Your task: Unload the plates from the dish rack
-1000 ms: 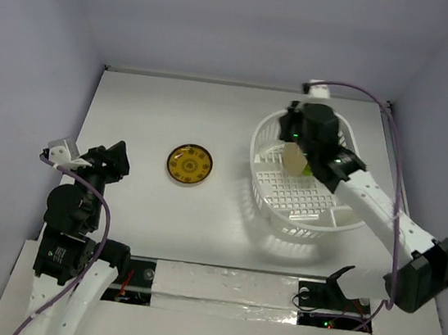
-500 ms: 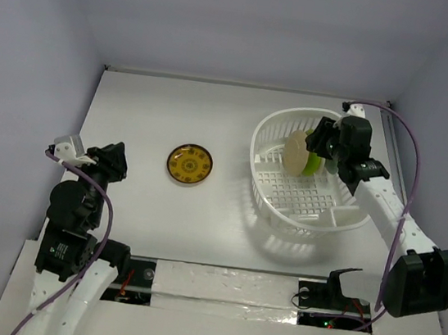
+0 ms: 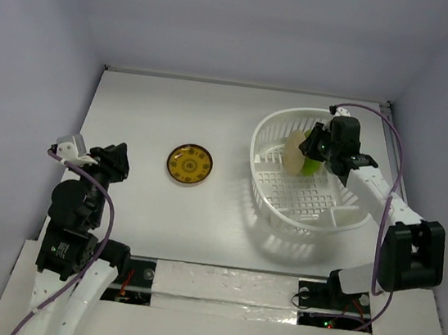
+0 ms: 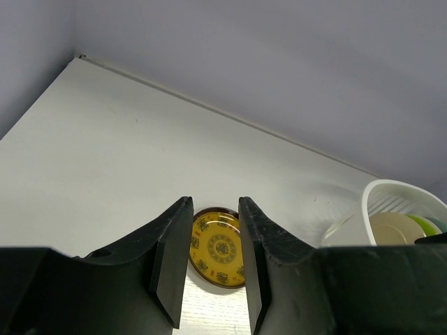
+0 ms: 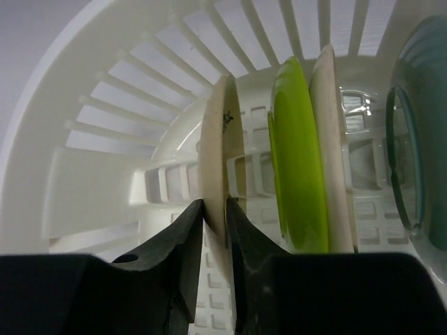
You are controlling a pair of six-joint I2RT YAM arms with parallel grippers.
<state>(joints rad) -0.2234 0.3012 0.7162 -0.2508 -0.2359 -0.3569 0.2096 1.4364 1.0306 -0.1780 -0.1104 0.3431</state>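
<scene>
Right gripper (image 5: 214, 209) pinches the edge of the upright cream plate (image 5: 213, 139) inside the rack (image 5: 105, 174). Green plate (image 5: 300, 160) and teal plate (image 5: 419, 139) stand on edge beside it. Left gripper (image 4: 215, 209) is part spread and empty, well away from the amber plate (image 4: 220, 246), which lies flat on the table (image 4: 105, 139).

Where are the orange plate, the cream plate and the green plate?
orange plate (image 3: 189, 165), top view, patterned centre.
cream plate (image 5: 215, 157), right wrist view, upright edge.
green plate (image 5: 300, 178), right wrist view, curved face.
</scene>
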